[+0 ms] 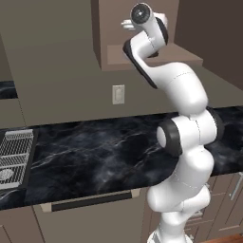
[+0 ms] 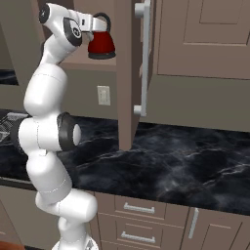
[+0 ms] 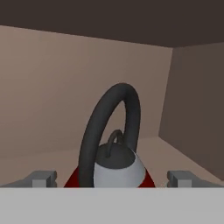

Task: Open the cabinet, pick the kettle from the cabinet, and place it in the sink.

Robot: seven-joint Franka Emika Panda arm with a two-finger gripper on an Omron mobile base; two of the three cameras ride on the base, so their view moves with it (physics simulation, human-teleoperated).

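The cabinet (image 2: 125, 73) stands open, its door swung out edge-on with the silver bar handle (image 2: 144, 58). On its shelf (image 1: 161, 58) sits the red kettle (image 2: 101, 45) with a tall black loop handle (image 3: 113, 127). My gripper (image 3: 113, 181) is open inside the cabinet, one fingertip on each side of the loop handle, just above the kettle's grey lid (image 3: 120, 168). From the right base view the gripper (image 2: 95, 22) sits at the handle's top. The sink (image 1: 32, 152) lies at the counter's far left, with a round drain showing.
A silver wire rack (image 1: 14, 147) lies in the sink area. The black marble counter (image 2: 185, 166) runs under the cabinet, with a wall outlet (image 1: 118, 94) above it. A closed cabinet door (image 2: 205, 34) is to the right. The open door hangs close beside my arm.
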